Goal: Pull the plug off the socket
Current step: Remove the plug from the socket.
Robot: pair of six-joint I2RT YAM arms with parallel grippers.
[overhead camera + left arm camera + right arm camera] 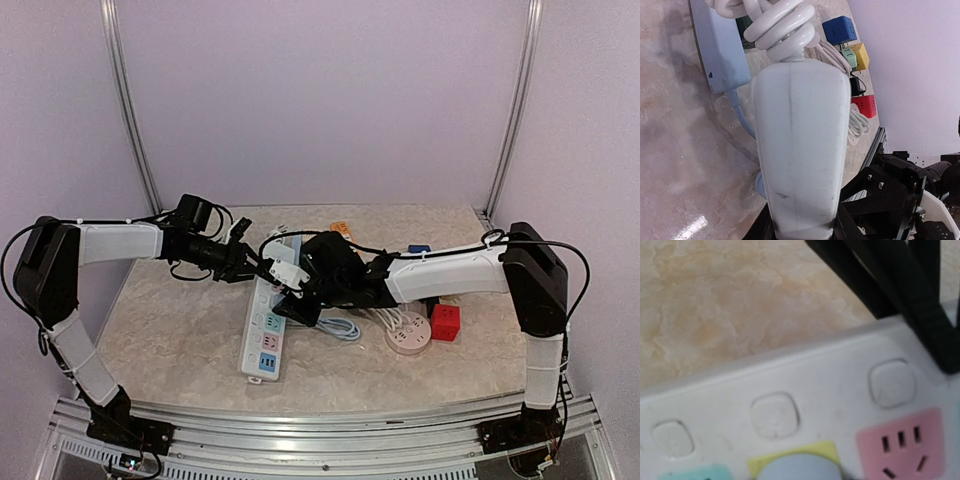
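Observation:
A long white power strip (262,340) with coloured sockets lies on the marble table. In the right wrist view its top (815,385) fills the lower part of the frame, with a pale blue plug (800,470) seated in the yellow socket next to a pink socket (902,445). My right gripper (295,305) hangs low over that spot. It hides the plug from above, but its fingers show. My left gripper (272,270) is at the strip's far part, shut on a white tapered casing (800,140) with a coiled white cord (785,25) at its far end.
A round white socket (405,335) and a red cube (445,322) sit right of the strip. A blue cube (839,30), a yellow cube (861,54) and a pale blue block (720,55) lie further off. A pale blue cable (340,328) loops beside the strip. Black bars (910,300) cross the right wrist view.

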